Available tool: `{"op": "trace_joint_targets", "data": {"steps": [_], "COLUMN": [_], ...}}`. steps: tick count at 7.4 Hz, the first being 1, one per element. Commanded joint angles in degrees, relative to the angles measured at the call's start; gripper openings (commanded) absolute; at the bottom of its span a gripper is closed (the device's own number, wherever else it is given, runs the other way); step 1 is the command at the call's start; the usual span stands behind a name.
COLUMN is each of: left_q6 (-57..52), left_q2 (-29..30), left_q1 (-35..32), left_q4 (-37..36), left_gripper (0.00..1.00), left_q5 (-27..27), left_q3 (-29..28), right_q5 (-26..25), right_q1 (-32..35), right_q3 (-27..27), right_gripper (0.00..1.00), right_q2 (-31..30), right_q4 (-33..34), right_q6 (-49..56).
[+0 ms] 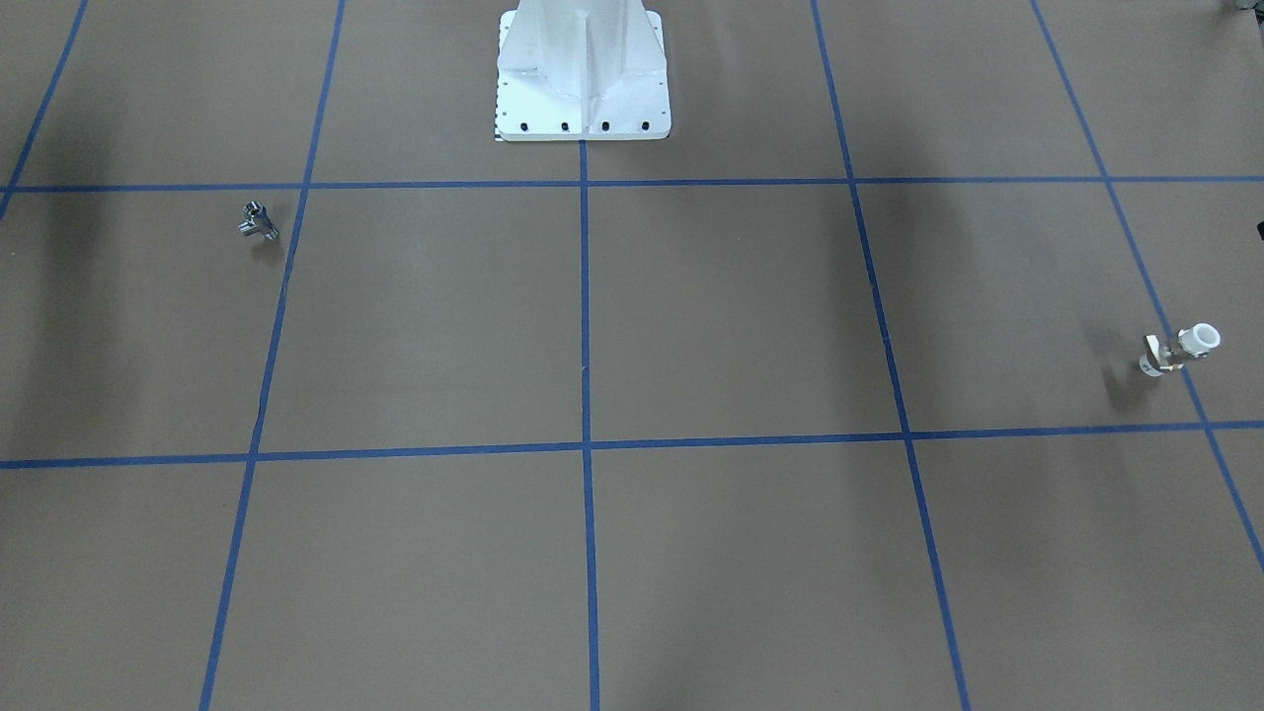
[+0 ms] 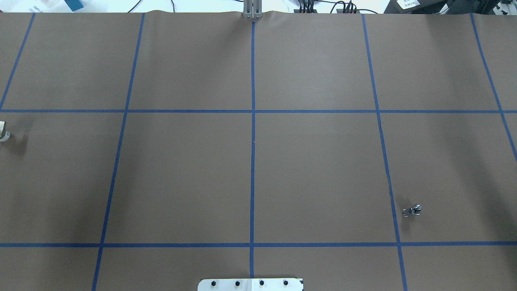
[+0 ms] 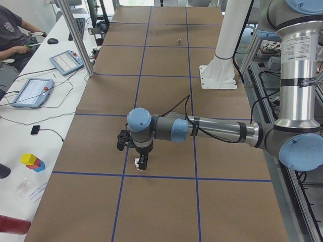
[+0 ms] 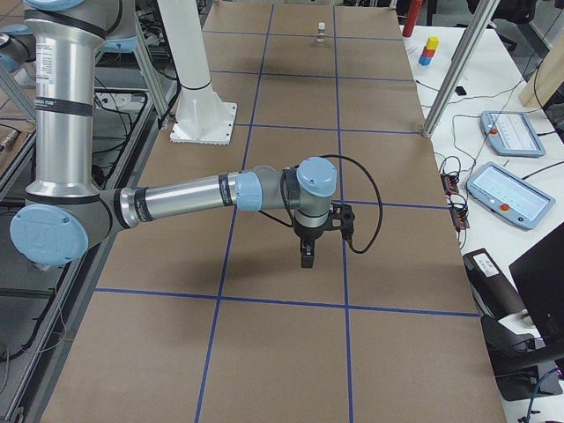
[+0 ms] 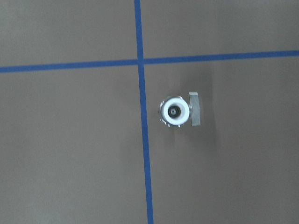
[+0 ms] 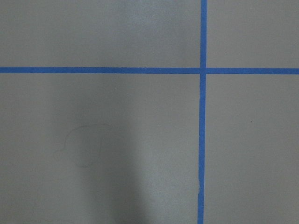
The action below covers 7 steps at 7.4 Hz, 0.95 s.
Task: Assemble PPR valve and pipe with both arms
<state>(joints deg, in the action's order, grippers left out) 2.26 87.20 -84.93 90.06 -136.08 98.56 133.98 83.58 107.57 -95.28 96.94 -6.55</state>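
The PPR valve (image 5: 176,112) stands upright on the brown table, white ring on top and side tab to its right, straight below the left wrist camera. It also shows in the front view (image 1: 1180,349) and at the overhead view's left edge (image 2: 3,131). In the left side view my left gripper (image 3: 143,164) hangs above the valve (image 3: 137,162), not touching it; I cannot tell whether it is open. The silver pipe (image 1: 257,221) lies alone on the table, also in the overhead view (image 2: 412,210). My right gripper (image 4: 306,258) points down over bare table; I cannot tell whether it is open. The pipe is out of the right wrist view.
The white bolted pedestal (image 1: 583,89) stands at the robot's side of the table. Blue tape lines (image 2: 253,121) divide the brown surface into squares. Operators' desks with tablets (image 4: 507,132) and coloured blocks (image 3: 33,161) run along the far side.
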Motion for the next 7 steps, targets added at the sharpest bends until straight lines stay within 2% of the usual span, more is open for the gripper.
{"op": "trace_joint_targets", "data": {"steps": [1, 2, 3, 5, 7], "left_q6": [7.37, 9.15, 13.26, 15.06, 15.14], "left_q2": [2.54, 2.89, 2.98, 4.12, 5.43], "left_q1": [6.32, 7.31, 8.19, 10.31, 11.01], "left_q4": [6.66, 14.19, 20.10, 21.92, 21.65], "left_gripper": [1.00, 1.00, 1.00, 1.00, 0.99], "left_q5": [0.37, 0.37, 0.46, 0.72, 4.40], "left_q3": [-3.80, -9.30, -12.14, -14.97, -15.85], "right_q5": [0.32, 0.23, 0.23, -0.12, -0.12], "right_q1": [0.00, 0.00, 0.00, -0.61, -0.88], "right_q3": [0.10, 0.01, 0.01, 0.10, 0.10], "right_gripper": [0.99, 1.00, 1.00, 1.00, 1.00], "right_q2": [0.00, 0.26, 0.27, 0.88, 1.06], "right_q4": [0.00, 0.00, 0.00, -0.17, -0.17], "right_q6": [0.31, 0.22, -0.04, 0.13, -0.22]}}
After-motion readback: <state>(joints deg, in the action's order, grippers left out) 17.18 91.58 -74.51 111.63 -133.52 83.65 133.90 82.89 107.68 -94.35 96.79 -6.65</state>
